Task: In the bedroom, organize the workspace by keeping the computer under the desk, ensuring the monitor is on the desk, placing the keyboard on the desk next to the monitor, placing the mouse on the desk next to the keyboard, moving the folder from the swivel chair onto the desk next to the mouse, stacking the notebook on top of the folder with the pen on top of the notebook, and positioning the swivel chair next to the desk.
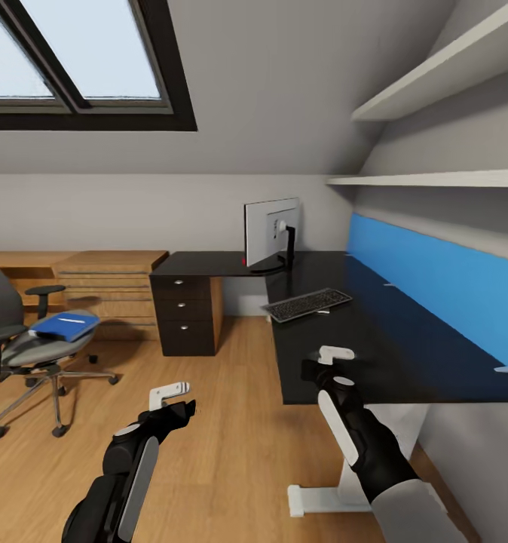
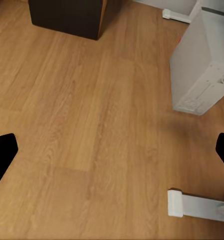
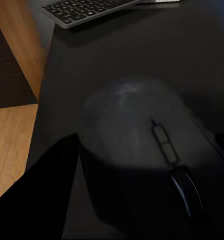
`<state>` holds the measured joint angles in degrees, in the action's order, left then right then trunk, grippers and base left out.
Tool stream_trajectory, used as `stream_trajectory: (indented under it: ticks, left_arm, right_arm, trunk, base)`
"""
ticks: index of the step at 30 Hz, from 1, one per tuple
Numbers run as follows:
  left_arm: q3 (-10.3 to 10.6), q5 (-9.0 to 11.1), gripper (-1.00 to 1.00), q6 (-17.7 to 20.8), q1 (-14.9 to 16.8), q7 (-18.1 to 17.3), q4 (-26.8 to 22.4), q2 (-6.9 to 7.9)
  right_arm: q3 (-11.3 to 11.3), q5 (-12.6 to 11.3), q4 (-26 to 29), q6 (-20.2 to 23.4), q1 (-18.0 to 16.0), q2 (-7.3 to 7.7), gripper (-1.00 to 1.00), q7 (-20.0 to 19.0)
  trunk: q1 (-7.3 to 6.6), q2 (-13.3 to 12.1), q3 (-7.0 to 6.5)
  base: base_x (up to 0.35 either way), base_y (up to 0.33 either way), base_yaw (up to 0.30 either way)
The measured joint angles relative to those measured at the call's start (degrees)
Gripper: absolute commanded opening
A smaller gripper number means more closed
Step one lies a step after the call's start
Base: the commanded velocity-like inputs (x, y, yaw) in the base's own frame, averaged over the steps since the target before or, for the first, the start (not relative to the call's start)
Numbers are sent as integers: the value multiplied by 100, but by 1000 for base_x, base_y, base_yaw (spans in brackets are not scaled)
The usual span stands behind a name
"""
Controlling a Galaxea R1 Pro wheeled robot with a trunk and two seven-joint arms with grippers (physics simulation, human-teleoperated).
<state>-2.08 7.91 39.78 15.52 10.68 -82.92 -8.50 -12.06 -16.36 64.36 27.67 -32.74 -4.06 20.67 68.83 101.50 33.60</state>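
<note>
Closest in, your right gripper (image 1: 323,364) sits low-centre of the head view over the near edge of the desk (image 1: 405,354), and the right wrist view shows the mouse (image 3: 141,145) right between the fingers, so it looks closed on it, though it's all too dark to swear the pads are really touching. The risk: that mouse is rounded and slick, so if you let go while it hangs near the desk edge it could slide off onto the wood floor (image 1: 231,422). Your left gripper (image 1: 172,398) hangs wide open over the floor, holding nothing, with the computer (image 2: 201,65) nearby under the desk. Further up, the keyboard (image 1: 307,304) lies mid-frame, so don't shove it when you set the mouse beside it. Behind that stands the monitor (image 1: 271,230). Far left, the folder (image 1: 64,326) waits on the swivel chair (image 1: 28,354).
</note>
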Motion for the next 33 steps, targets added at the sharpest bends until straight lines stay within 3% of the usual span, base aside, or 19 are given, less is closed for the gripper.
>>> stream_trajectory:
  ticks: [7,16,25,27,33]
  left_arm:
    - [1,0,100,0,0,0,0,0]
    - [1,-9,100,6,-1,-1,4,1]
    - [10,-8,100,7,-1,7,16,1]
    - [10,-8,100,7,-1,8,18,1]
    - [10,-12,100,7,-1,8,18,2]
  right_arm:
    - [-31,7,-7,-10,9,-9,-100,25]
    - [-267,7,-18,-17,8,-11,-100,230]
    - [-342,-3,-37,-60,8,-11,-100,244]
    - [-538,-11,-78,-116,9,-11,-100,244]
    - [-626,-5,-89,-141,9,-11,-100,244]
  trunk:
    - [0,0,-57]
    - [0,0,-128]
    - [-198,-360,-336]
    - [-244,-440,-373]
    - [-376,-681,-481]
  base:
    - [0,305,8]
    - [0,36,154]
    - [19,1,208]
    - [299,0,213]
    - [321,0,213]
